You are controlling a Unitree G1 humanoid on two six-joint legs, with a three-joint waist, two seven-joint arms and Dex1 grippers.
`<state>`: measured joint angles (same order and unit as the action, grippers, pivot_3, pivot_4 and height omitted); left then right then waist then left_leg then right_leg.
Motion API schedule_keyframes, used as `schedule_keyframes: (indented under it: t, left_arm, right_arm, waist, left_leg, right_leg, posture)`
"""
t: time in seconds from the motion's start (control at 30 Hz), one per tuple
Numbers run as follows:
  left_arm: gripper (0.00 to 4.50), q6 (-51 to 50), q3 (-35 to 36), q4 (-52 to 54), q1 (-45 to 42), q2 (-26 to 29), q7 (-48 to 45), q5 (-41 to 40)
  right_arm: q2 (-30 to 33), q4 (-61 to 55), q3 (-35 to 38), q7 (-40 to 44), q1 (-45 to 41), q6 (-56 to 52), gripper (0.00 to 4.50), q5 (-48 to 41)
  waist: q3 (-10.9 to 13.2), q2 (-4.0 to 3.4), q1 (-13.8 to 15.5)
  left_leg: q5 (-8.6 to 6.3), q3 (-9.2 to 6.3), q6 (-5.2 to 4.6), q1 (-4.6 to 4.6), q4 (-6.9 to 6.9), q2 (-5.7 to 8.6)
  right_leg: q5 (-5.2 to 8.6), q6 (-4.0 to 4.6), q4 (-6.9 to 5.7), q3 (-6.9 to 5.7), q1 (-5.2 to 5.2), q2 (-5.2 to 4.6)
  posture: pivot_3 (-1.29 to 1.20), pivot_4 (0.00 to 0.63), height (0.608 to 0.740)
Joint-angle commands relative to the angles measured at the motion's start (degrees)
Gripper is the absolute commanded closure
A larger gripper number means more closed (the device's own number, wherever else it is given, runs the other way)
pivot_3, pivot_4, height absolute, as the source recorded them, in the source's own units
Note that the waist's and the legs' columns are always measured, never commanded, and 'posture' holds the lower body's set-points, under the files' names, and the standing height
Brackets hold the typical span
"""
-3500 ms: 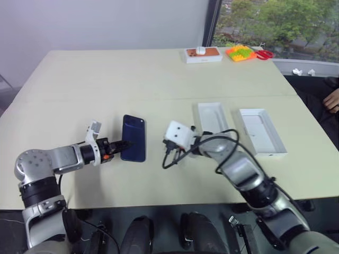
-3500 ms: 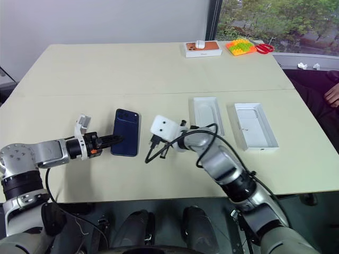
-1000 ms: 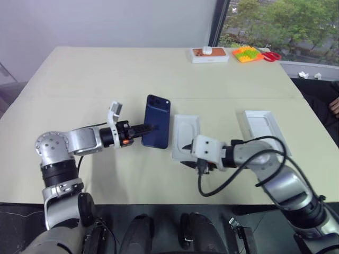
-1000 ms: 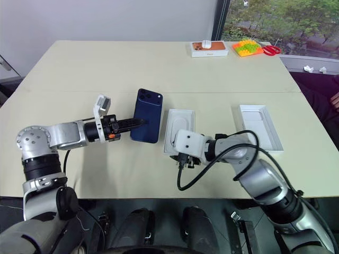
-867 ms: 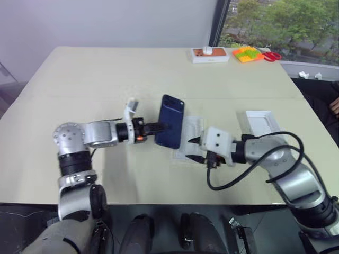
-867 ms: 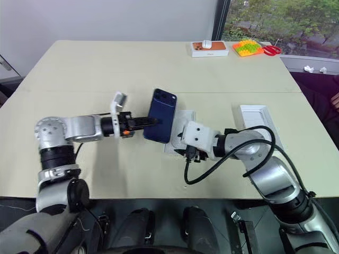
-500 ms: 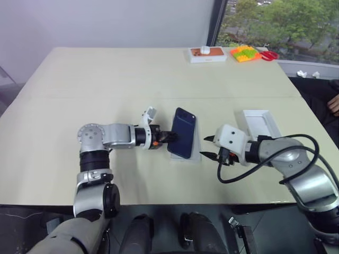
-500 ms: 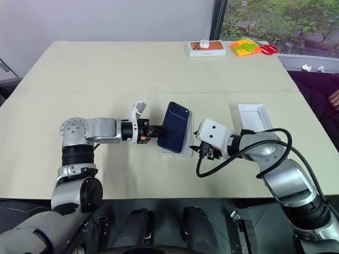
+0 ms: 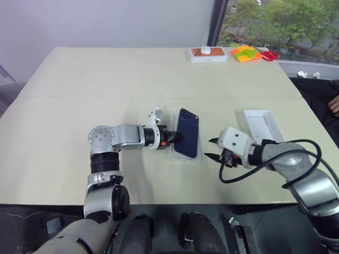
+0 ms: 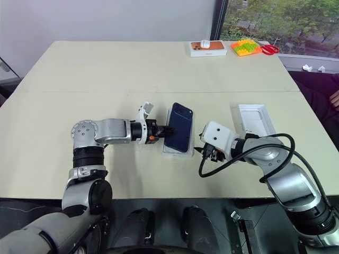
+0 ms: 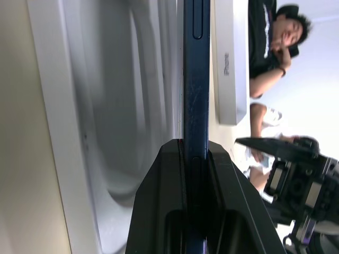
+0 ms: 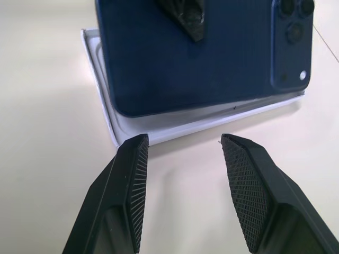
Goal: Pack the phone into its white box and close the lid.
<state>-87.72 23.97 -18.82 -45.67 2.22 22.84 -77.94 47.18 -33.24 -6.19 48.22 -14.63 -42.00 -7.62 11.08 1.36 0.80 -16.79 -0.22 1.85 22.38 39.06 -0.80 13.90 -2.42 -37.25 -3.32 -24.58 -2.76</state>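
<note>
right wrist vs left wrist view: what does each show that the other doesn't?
Right wrist view: the slim dark navy-blue phone's broad back with its camera cluster, and the open right gripper short of the shallow white cardboard tray.

Left wrist view: the phone edge-on, clamped by the left gripper, plus the white cardboard lid and a seated person.

Both: phone held tilted above the tray, not yet seated.

Beige table [image 9: 106, 79], a seam running across its middle. At far edge by the window [image 9: 275, 21]: small orange-topped box [image 9: 208, 54] with a white object on top, just beside it a yellow-green-orange block toy [image 9: 247, 53], then red scissors [image 9: 270, 54]. Trees outside. A person's hand [image 9: 334, 103] at right edge
</note>
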Motion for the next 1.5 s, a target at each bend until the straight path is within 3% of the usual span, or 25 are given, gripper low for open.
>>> schedule_keyframes:
  t: [0.03,0.37,0.5,0.67,0.7,1.1,1.23,1.33,1.43,1.5]
  left_arm:
    - [4.5,1.87,0.28,2.86,-0.28,-0.87,-0.03,-0.99]
    - [4.5,1.54,-0.61,3.42,0.59,-1.38,0.75,-2.01]
    - [2.76,1.18,-0.71,3.58,0.67,-1.06,0.82,-2.55]
    - [0.23,0.53,-0.2,3.85,0.77,0.09,1.39,-5.19]
    - [0.06,0.17,-0.3,4.02,0.92,0.67,1.51,-5.96]
    - [0.06,-0.48,-3.44,8.17,0.99,19.34,-6.65,-18.08]
    - [0.06,3.65,-7.11,14.56,2.75,26.49,-15.79,-6.11]
    - [0.06,17.64,-12.32,22.13,6.64,31.22,-26.56,8.94]
    - [0.0,43.61,-18.63,28.43,12.89,35.23,-37.68,30.59]
    - [0.26,45.68,-22.06,26.65,14.49,36.73,-44.58,33.83]
  right_arm:
    - [0.55,-0.04,0.56,-0.51,-0.7,1.17,2.23,0.04]
    - [0.66,0.24,0.56,-0.74,-1.0,1.64,2.23,-0.21]
    - [0.55,0.15,0.53,-0.91,-1.08,1.53,2.19,-0.21]
    - [0.4,0.08,0.48,-1.1,-1.37,1.31,2.19,-0.24]
    - [0.41,0.08,0.47,-1.12,-1.4,1.32,2.19,-0.23]
    - [0.1,2.1,-0.06,-1.09,-3.31,1.86,2.19,-0.13]
    - [-0.91,3.12,-0.4,-1.51,-4.49,1.83,2.19,-0.31]
    - [-1.83,3.72,-0.4,-2.2,-5.18,1.35,2.19,-0.31]
    - [-3.58,5.05,0.1,-4.06,-6.39,0.16,3.08,-0.51]
    - [-3.98,5.55,0.42,-4.61,-6.71,-0.46,4.07,-0.55]
  waist:
    - [0.0,0.0,0.01]
    - [0.0,0.0,-0.03]
    - [0.0,0.0,-0.02]
    - [0.0,0.0,-0.07]
    - [0.0,0.0,-0.08]
    - [0.0,-0.01,-0.05]
    - [0.0,-0.01,-0.08]
    - [-0.01,-0.03,-0.26]
    - [0.0,-0.04,-0.24]
    - [0.01,-0.05,-0.06]
  left_leg:
    - [0.0,0.0,0.01,0.0,0.0,0.0]
    - [0.15,0.0,0.26,0.0,0.0,0.09]
    - [0.15,0.0,0.26,0.0,0.0,0.09]
    - [0.14,0.0,0.25,0.0,0.0,0.08]
    - [0.14,0.0,0.25,0.0,-0.01,0.08]
    - [0.2,-0.01,0.35,-0.02,-0.01,0.0]
    - [0.22,0.0,0.39,-0.02,-0.01,0.02]
    - [0.22,0.04,0.4,-0.04,-0.05,0.07]
    - [0.24,0.09,0.43,-0.08,-0.11,-0.02]
    - [0.24,0.15,0.42,-0.07,-0.14,-0.03]
  right_leg:
    - [0.0,0.0,0.0,0.0,0.0,0.0]
    - [0.0,0.0,0.0,0.0,0.0,0.01]
    - [0.0,0.0,0.0,0.0,0.0,0.01]
    - [0.0,0.0,0.0,0.0,0.0,0.01]
    - [0.0,0.0,-0.01,0.0,0.0,0.01]
    - [0.0,0.0,-0.05,0.01,0.0,0.02]
    - [0.0,0.0,-0.02,0.01,0.01,0.0]
    - [0.01,0.01,-0.03,0.02,0.0,0.04]
    - [0.0,0.03,-0.01,0.06,0.0,0.05]
    - [-0.02,0.1,0.06,0.07,-0.01,0.08]
  posture:
    - [0.0,0.15,0.74]
    - [0.0,0.15,0.74]
    - [0.0,0.15,0.74]
    - [0.0,0.15,0.74]
    - [0.0,0.15,0.74]
    - [0.0,0.15,0.74]
    - [0.0,0.15,0.74]
    - [0.0,0.15,0.74]
    - [0.0,0.15,0.74]
    - [0.0,0.15,0.74]
